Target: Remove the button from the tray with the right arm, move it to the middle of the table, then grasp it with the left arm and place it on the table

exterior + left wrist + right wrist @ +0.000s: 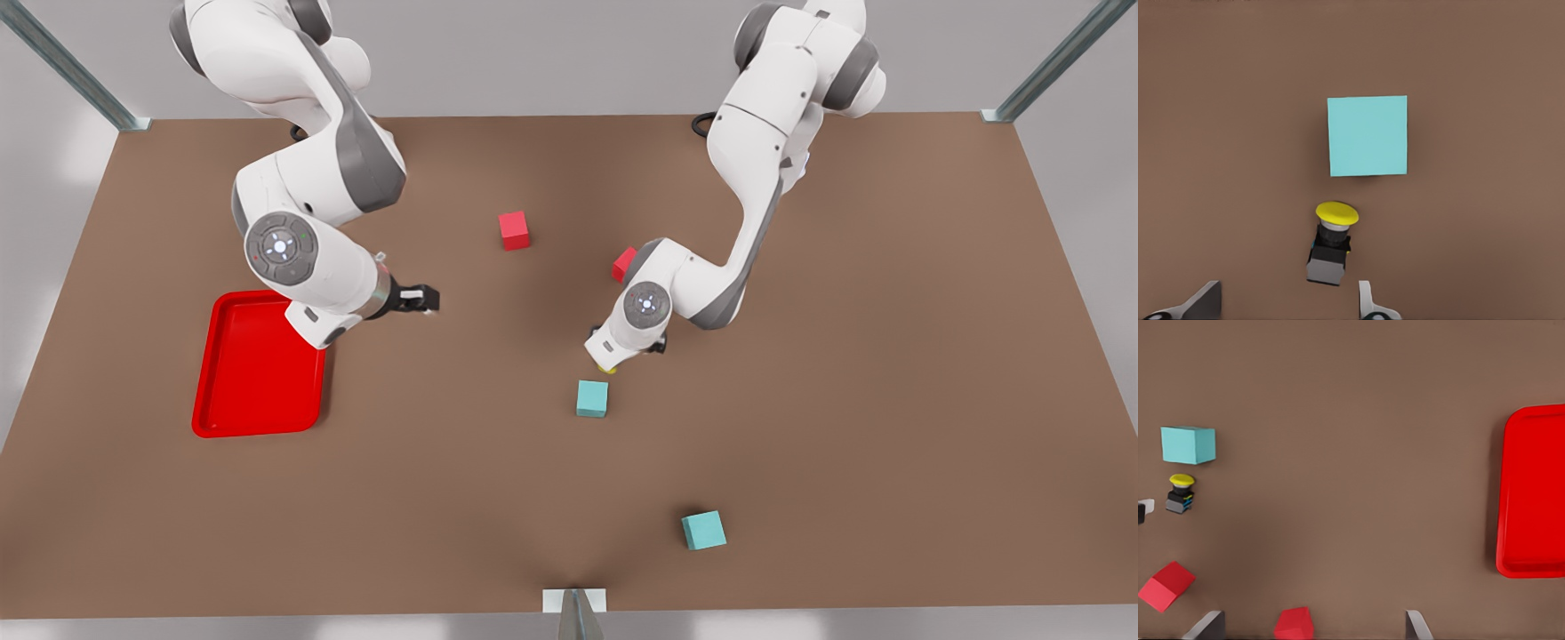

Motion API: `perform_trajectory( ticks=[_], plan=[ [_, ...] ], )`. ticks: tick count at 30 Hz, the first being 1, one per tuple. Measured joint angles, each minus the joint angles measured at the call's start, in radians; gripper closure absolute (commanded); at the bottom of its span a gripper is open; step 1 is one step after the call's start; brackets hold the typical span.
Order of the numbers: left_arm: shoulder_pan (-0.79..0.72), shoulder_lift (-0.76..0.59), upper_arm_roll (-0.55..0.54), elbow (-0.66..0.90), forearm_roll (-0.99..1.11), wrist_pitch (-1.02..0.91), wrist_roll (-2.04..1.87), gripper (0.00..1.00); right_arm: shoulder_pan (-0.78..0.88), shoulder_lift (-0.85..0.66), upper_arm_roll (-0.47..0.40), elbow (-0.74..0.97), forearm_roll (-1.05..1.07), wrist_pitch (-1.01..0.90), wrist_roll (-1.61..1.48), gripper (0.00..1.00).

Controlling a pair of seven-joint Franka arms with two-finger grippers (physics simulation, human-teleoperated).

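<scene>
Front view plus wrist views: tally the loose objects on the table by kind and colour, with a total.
Red cubes: 2
Teal cubes: 2
Button: 1, on the table beside a teal cube
Red tray: 1
Total: 6

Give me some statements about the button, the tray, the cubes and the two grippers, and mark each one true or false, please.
1. The button lies inside the tray. False: it lies on the table, beside a teal cube.
2. The left gripper is open, above the button. True.
3. The right gripper holds the button. False: it is open, holds nothing, and is near the tray.
4. Two teal cubes are on the table. True: the second teal cube lies nearer the front edge.
5. A red cube stands in the tray. False: it is on the table.
</scene>
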Motion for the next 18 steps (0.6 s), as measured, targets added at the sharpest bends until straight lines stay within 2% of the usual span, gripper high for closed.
perform_trajectory(
  ticks=[5, 13, 18],
  plan=[
    [-0.038, 0.012, -0.001, -0.068, 0.037, 0.105, 0.069, 0.0, -0.028, -0.023, -0.003, 0.001, -0.02, -0.027, -0.07, 0.0],
    [-0.038, 0.089, -0.001, -0.068, 0.038, 0.205, 0.148, 0.0, -0.025, -0.02, 0.003, 0.011, -0.18, 0.02, -0.138, 0.0],
    [-0.037, 0.116, -0.001, -0.066, 0.039, 0.256, 0.183, 0.0, -0.065, -0.019, -0.004, 0.072, -0.228, 0.049, -0.162, 0.0]
  ],
)
